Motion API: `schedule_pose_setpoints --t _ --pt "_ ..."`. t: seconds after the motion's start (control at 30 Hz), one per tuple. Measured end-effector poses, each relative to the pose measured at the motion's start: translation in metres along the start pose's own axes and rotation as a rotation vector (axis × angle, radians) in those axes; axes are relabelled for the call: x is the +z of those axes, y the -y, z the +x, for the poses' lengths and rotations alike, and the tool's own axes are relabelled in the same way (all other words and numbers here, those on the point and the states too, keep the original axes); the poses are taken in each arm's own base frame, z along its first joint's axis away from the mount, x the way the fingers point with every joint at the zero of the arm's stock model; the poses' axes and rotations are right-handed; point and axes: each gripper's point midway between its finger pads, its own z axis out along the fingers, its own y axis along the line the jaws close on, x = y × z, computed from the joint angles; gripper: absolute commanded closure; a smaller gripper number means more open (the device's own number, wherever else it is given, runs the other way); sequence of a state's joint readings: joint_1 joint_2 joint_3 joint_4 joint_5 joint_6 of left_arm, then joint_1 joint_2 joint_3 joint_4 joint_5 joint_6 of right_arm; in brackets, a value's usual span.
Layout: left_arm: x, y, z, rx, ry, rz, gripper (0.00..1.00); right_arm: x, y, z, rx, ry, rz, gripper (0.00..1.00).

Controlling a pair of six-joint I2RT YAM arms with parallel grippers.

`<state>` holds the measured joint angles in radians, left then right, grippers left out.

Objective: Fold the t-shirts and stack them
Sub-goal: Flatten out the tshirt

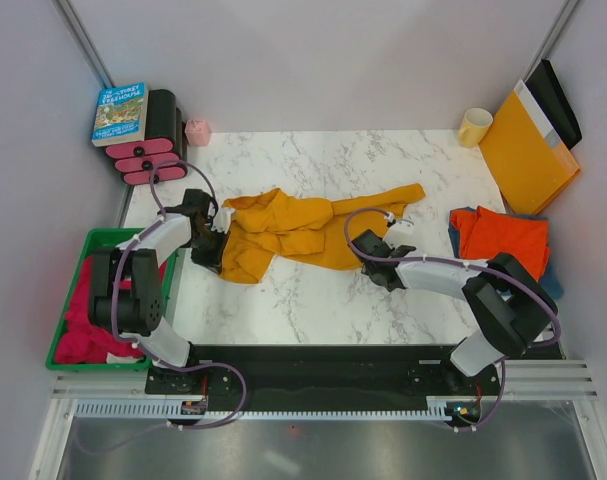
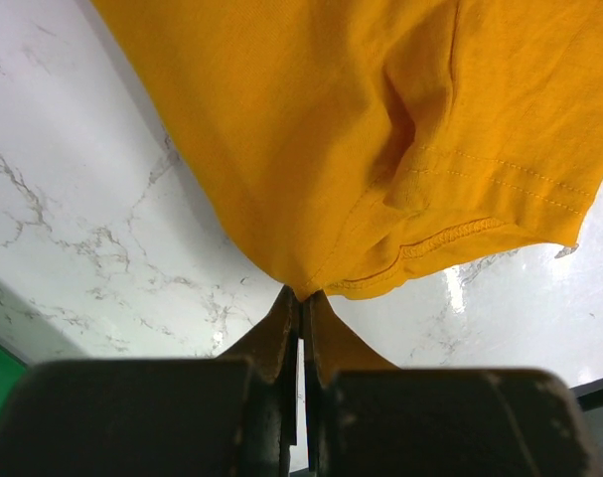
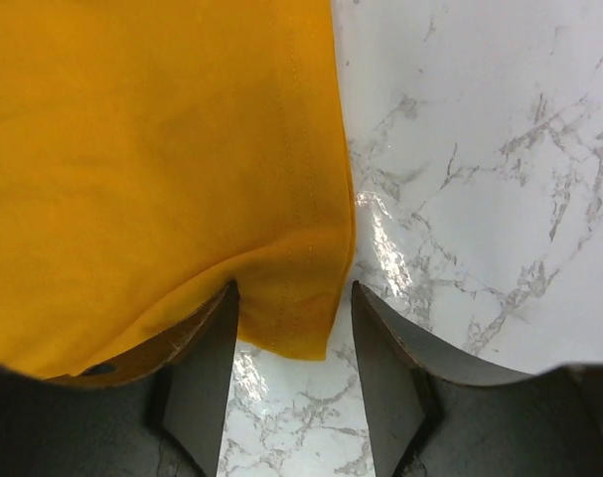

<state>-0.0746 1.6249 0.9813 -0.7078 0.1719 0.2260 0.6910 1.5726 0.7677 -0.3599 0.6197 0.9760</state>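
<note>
With the orange shirt (image 1: 503, 235) seemingly already stacked on the blue shirt (image 1: 554, 281) at right, the yellow shirt (image 1: 293, 232) and the red clothing in the green bin are judged left: crumpled mid-way across the surface (image 1: 313, 300), the yellow shirt is clamped by the left gripper (image 1: 215, 238) and straddled by the right gripper (image 1: 371, 250), jaws parted.

Blue book (image 1: 120, 113) with yellow cover lettering, too small to read, no other legible text

The top camera is looking steeply down from behind the arms at the whole table (image 1: 313, 300). Both wrist cameras are looking close along their fingers (image 2: 271, 343) at the shirt (image 1: 283, 232), which all views are sharing.
</note>
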Motion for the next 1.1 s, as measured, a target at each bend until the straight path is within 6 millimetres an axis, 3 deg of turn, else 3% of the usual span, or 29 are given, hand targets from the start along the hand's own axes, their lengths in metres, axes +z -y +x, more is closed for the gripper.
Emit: schedule_pose_setpoints --t 0.3,0.43,0.47,0.73,0.9,0.97,1.03,1.07,1.1 --pt "-0.001 0.0 0.0 0.001 0.001 -0.001 0.98 0.002 0.003 0.0 0.081 0.023 -0.025 0.69" --pt "-0.002 0.0 -0.001 0.001 0.005 -0.001 0.98 0.003 0.002 0.002 0.13 0.021 -0.044 0.98" --pt "-0.003 0.001 -0.001 0.001 0.006 0.0 0.98 0.002 0.0 0.002 0.144 0.017 -0.054 1.0" --pt "-0.005 0.003 -0.002 0.002 0.015 0.011 0.98 -0.004 -0.01 0.006 0.215 -0.016 -0.124 1.0" --pt "-0.025 0.004 -0.011 0.012 0.087 -0.005 0.98 -0.031 0.004 0.016 0.072 -0.075 -0.109 1.0" --pt "-0.047 0.006 -0.023 0.017 0.163 -0.016 0.98 -0.051 -0.002 -0.01 0.023 -0.028 -0.123 1.0" --pt "-0.077 0.008 -0.043 0.024 0.264 -0.022 0.98 -0.084 -0.019 -0.064 0.004 0.069 -0.165 1.0" --pt "-0.1 0.009 -0.06 0.03 0.342 -0.03 0.98 -0.111 -0.034 -0.107 0.025 0.157 -0.209 1.0" --pt "-0.125 0.01 -0.076 0.04 0.425 -0.041 0.98 -0.131 -0.042 -0.137 0.045 0.221 -0.245 1.0"
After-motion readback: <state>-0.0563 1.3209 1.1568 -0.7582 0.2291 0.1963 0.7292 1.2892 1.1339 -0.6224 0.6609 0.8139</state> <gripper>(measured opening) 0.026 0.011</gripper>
